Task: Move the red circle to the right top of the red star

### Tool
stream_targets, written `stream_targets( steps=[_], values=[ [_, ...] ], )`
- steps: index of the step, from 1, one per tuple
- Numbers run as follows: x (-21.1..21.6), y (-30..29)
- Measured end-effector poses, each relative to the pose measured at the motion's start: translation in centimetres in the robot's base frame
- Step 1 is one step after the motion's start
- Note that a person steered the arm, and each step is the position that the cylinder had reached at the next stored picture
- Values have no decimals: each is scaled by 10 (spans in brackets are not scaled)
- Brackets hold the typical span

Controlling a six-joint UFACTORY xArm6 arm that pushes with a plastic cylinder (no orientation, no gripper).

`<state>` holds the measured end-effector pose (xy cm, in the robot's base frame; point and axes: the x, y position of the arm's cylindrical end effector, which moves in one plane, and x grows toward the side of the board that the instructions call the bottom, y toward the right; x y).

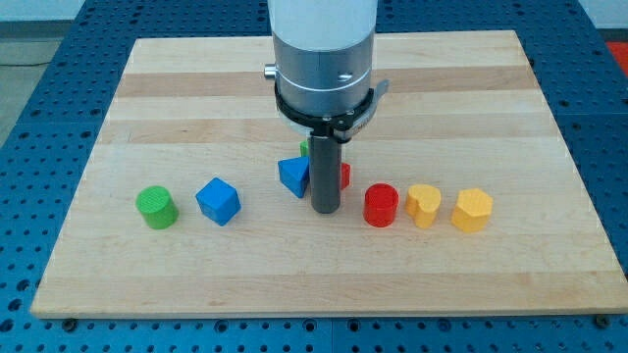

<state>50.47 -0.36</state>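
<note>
Single view, wooden board (324, 265) on a blue perforated bench. My tip (325, 208) sits just below centre frame, the rod coming straight down from the arm housing at upper centre. No gripper on this rig, so no open or closed state applies; the tip holds nothing and can only push. The red circle (381, 205) stands just right of my tip, close to it but with a sliver of board showing between, so I judge no contact. The red star (343, 176) is mostly hidden behind the rod: only a small red edge shows at the rod's right side, shape not confirmable from here. A green block (305, 146) peeks out behind the rod at its left, shape unclear. A blue triangular block (293, 176) lies touching or nearly touching the rod's left side. Row across lower frame, left to right: green cylinder (156, 207), blue cube (218, 201), then the red circle, a yellow heart (424, 205), a yellow hexagonal block (472, 210). Progress, as judged: the circle sits right of and below the star, not above it. Remaining: shove the circle toward upper frame until it stands up-right of the star, likely approaching from the circle's lower side, without disturbing the star or the yellow heart beside it.
</note>
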Motion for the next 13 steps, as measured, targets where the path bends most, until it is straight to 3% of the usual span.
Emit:
stream_targets(
  steps=[1, 2, 3, 4, 7, 11, 13],
  values=[
    [6, 0],
    [41, 12],
    [54, 49],
    [52, 70],
    [39, 56],
    [-8, 59],
    [-8, 98]
  ],
)
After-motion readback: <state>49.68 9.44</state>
